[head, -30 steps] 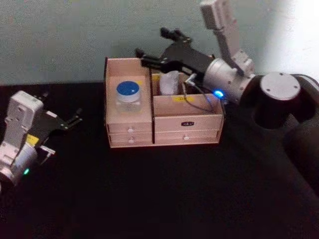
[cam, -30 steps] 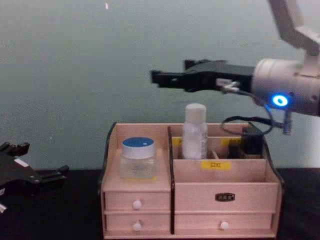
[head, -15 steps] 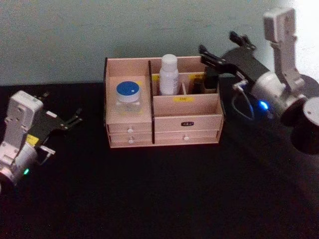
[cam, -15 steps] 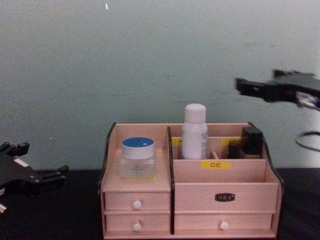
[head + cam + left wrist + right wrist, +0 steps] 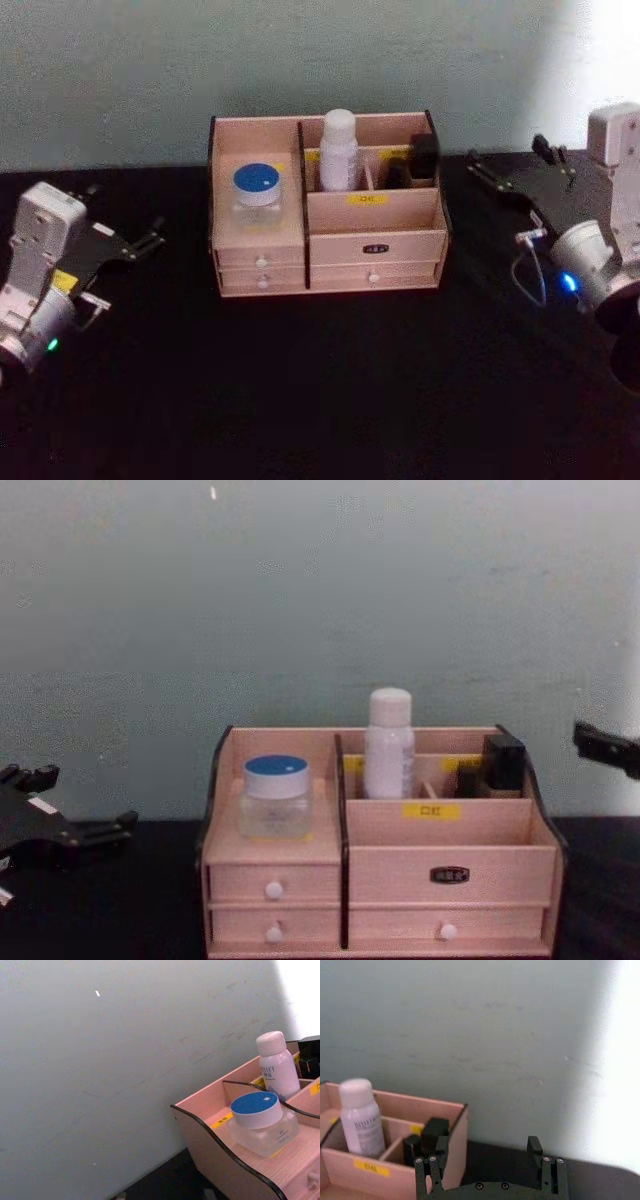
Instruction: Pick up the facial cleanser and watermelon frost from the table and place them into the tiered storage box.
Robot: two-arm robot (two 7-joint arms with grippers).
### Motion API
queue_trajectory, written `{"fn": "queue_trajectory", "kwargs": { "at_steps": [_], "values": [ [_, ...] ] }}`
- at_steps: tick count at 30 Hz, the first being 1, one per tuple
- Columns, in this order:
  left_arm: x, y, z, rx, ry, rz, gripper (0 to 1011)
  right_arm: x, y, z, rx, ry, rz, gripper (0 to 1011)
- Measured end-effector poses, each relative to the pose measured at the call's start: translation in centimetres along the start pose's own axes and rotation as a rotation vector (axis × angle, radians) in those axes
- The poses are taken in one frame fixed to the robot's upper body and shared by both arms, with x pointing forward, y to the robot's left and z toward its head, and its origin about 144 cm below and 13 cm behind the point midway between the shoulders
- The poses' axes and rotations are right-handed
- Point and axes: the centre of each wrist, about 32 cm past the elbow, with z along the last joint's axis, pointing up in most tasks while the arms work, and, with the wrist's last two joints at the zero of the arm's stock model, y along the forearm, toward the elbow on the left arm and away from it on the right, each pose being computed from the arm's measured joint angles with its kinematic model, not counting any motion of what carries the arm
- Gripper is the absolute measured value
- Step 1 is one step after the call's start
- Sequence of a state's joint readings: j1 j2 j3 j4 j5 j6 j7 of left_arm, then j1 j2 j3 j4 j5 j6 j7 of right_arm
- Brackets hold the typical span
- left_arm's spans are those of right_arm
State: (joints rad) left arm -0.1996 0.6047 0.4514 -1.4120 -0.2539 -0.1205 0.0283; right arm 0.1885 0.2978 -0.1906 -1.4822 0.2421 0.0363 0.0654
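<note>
Right gripper point(image 5: 510, 170) back, off tiered storage box point(image 5: 375, 240)

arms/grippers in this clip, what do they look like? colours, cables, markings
Both arms: pale grey-white link housings with silver cylindrical wrists. The left gripper and right gripper are black, with thin fingers on flat black plates. The left arm has a yellow sticker and a small green light by the wrist; the right arm has a blue light and a thin looping cable. The right wrist view shows small screws on the finger bases.
</note>
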Motion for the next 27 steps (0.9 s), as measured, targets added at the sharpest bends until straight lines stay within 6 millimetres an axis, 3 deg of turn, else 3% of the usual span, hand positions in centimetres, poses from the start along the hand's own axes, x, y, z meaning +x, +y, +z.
{"fn": "queue_trajectory", "kwargs": {
  "at_steps": [12,27],
  "values": [
    [0.0,0.0,0.0,0.0,0.0,0.0,1001,-0.2,-1.0,-1.9,-0.091,0.017,-0.012,1002],
    [0.0,0.0,0.0,0.0,0.0,0.0,1001,-0.2,-1.0,-1.9,-0.087,0.016,-0.011,1003]
  ]
}}
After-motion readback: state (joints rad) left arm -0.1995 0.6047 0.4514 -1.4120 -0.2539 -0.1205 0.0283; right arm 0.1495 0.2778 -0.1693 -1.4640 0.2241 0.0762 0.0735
